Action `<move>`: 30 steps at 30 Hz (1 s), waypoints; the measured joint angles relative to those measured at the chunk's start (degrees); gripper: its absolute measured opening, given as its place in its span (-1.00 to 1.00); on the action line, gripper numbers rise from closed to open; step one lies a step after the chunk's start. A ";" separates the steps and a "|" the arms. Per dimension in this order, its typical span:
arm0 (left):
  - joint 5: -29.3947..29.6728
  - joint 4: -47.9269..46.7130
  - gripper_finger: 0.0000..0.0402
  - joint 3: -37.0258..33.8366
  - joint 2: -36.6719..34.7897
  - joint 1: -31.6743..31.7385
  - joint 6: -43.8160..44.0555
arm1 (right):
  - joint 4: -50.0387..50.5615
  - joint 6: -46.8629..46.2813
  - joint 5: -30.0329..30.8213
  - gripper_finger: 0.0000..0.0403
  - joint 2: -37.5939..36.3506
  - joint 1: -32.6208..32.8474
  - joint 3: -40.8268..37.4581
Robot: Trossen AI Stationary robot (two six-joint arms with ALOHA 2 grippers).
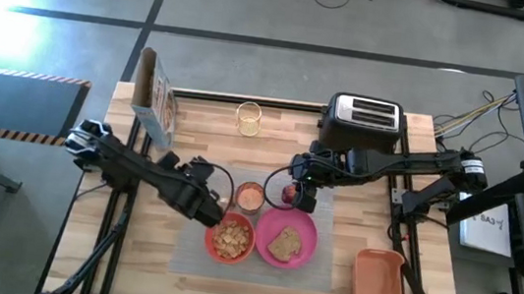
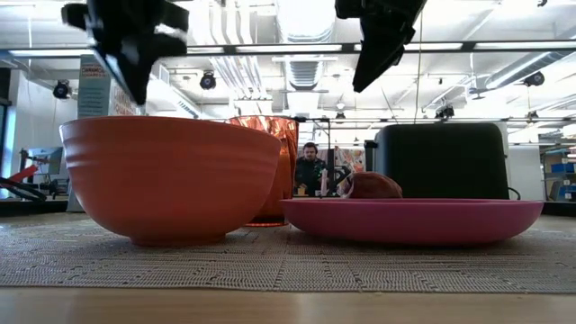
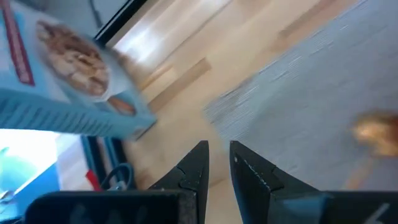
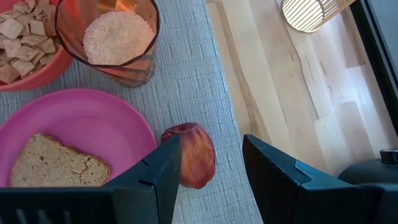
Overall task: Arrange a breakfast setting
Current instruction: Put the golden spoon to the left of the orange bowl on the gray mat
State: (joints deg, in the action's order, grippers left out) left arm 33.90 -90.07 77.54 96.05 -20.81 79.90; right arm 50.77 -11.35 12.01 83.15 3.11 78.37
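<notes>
On the grey mat (image 1: 319, 272) stand a red-orange bowl (image 1: 230, 237) of cereal squares and a pink plate (image 1: 308, 228) bearing a toast slice (image 4: 56, 165). A red apple (image 4: 200, 157) lies on its side near the mat's far right edge, beside the plate. My right gripper (image 4: 210, 142) hangs open above the apple, a finger to each side, clear of it. My left gripper (image 3: 217, 152) hovers over the mat's far left part, behind the bowl. Its fingers are a slit apart with nothing between them. A small clear cup (image 1: 248, 118) stands on the bare wood at the back.
An orange-tinted cup (image 4: 118, 37) of pale powder stands on the mat behind the bowl and plate. A blue cereal box (image 3: 62, 74) stands upright at the back left, the toaster (image 1: 364, 119) at the back right, and an orange tray (image 1: 380, 284) at the front right.
</notes>
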 joint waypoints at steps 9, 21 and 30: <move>-7.09 3.15 -0.76 -5.62 0.00 0.54 -0.18 | 0.01 -0.06 0.00 -0.21 0.00 -0.04 0.00; -16.41 5.59 -0.76 -2.75 0.02 -4.79 -4.44 | 0.16 1.35 0.01 -0.21 0.00 -0.04 0.00; -19.52 19.56 -0.59 -9.00 0.08 -7.70 -12.12 | 0.22 -1.76 0.00 -0.21 -0.10 -0.15 0.00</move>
State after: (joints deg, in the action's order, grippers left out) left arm 14.38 -70.51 68.53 96.13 -28.51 67.78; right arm 50.99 -13.12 12.01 83.06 2.96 78.37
